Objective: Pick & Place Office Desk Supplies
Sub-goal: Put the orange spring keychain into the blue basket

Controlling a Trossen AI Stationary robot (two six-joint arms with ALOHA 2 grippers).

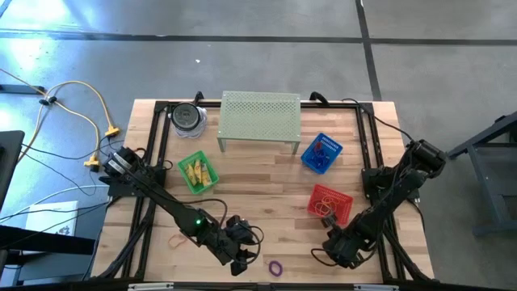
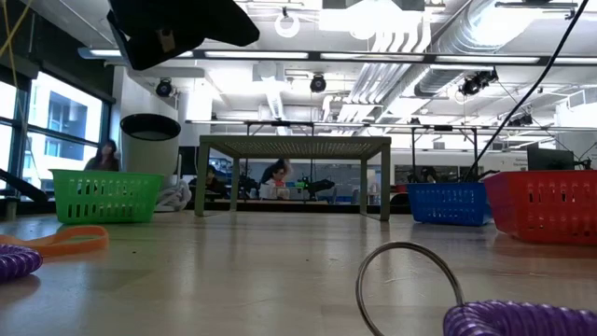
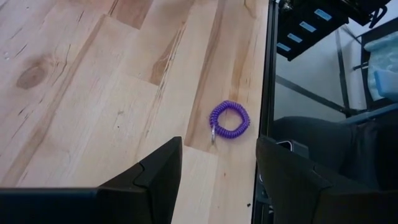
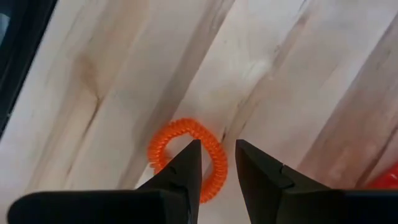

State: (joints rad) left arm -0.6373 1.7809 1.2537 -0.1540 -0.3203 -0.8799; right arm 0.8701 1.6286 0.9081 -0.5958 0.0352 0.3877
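The purple coil band is lying on the table near its near edge, just beyond my left gripper, whose fingers are half open, holding nothing. My right gripper is hovering narrowly parted over an orange coil band, empty

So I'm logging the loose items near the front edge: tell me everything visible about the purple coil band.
The purple coil band is a small closed loop of spiral, plastic-looking cord with a thin metal ring attached. It lies flat on the bare wooden table close to the table's front edge, touching nothing else. The left gripper hangs open just short of it, not in contact.
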